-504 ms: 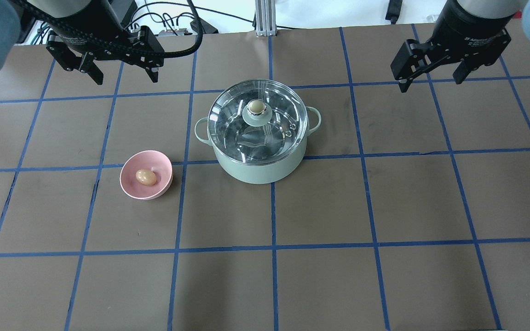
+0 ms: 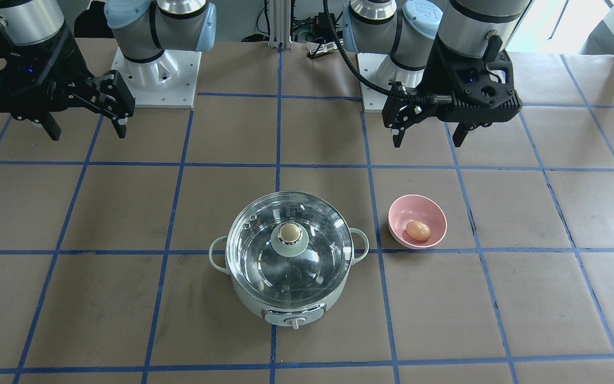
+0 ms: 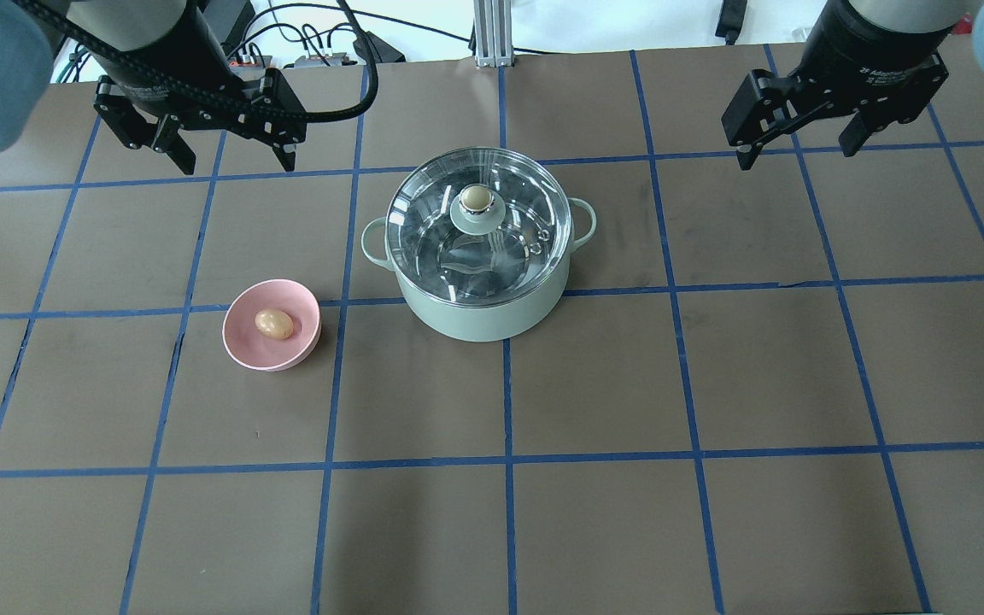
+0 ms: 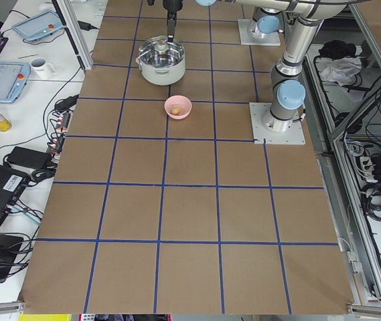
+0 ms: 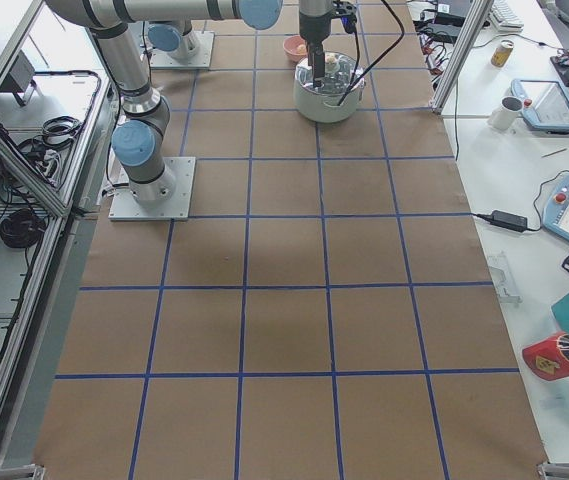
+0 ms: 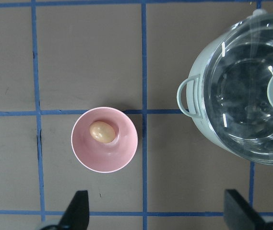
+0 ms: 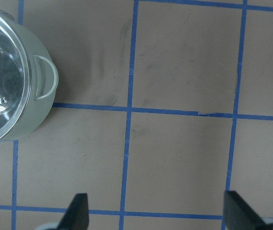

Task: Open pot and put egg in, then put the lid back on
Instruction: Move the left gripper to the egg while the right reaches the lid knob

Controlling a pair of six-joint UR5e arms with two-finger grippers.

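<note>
We saw silver tubes (image 2: 19, 18), pale blue joint caps (image 2: 120, 13), white bolted bases (image 2: 179, 85); black left gripper (image 2: 426, 143), black right gripper (image 2: 88, 134), ribbed cable (image 2: 343, 52).

The pot (image 3: 482, 318) is round, pale mint-green and electric. It stands upright with a small loop handle on each side and a dial (image 2: 296, 321) low on the wall facing away from the robot. The lid (image 3: 424, 224), a clear glass dome with a pale green centre base and a round beige knob (image 3: 476, 198), sits level on the pot's rim, closing it. The egg (image 3: 273, 324), small, tan-brown and oval, lies on its side in a pink bowl (image 3: 297, 301) near the pot, on the robot's left, not touching it.
</note>
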